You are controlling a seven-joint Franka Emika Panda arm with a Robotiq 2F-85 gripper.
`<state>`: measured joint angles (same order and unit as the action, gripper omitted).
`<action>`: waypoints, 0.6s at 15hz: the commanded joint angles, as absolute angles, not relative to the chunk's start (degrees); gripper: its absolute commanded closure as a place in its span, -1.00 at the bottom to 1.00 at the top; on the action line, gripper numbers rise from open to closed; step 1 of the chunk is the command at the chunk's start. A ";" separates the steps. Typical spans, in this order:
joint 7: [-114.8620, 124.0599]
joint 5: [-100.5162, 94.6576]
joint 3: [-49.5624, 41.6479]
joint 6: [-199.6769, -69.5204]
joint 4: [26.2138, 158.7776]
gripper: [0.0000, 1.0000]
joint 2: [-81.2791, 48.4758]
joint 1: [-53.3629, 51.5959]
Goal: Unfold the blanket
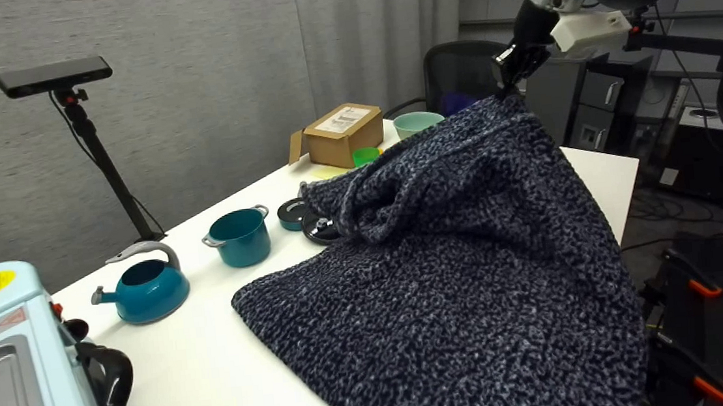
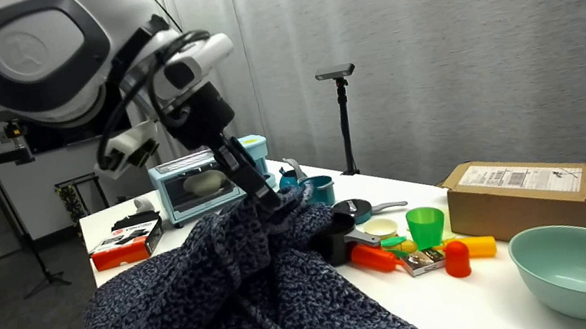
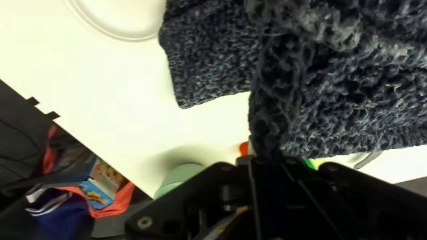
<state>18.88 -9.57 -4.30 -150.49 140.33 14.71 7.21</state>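
At upper right, the knit blanket (image 1: 467,285) was pinched by the Robotiq gripper (image 1: 506,86); floppy, likely heavy, it seemed best held by corners.

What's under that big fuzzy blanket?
The white table is under the blanket. In an exterior view, the blanket partly hides a round black thing; I can't tell whether that goes underneath. Anything else beneath is covered, so I can't see it.

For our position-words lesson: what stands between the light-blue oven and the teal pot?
A teal kettle stands between the oven and the pot; both exterior views show it.
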 commanded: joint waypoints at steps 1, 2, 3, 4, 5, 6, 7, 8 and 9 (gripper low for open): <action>23.38 -11.40 -5.23 -147.87 142.83 0.98 20.39 14.41; 24.59 -11.76 -5.56 -147.31 143.41 0.98 21.10 16.50; 25.83 -11.90 -5.87 -146.62 144.05 0.98 21.69 18.40; 27.03 -11.86 -6.24 -145.93 144.69 0.98 22.07 20.14; 28.45 -12.25 -6.56 -145.59 145.65 0.98 22.36 22.06; 30.08 -12.55 -6.77 -145.16 146.44 0.98 22.51 23.74; 31.81 -12.98 -6.98 -145.00 147.45 0.98 22.71 25.46; 33.73 -13.35 -7.08 -144.76 148.32 0.98 22.81 27.02; 35.63 -13.75 -7.23 -144.53 149.22 0.98 22.90 28.60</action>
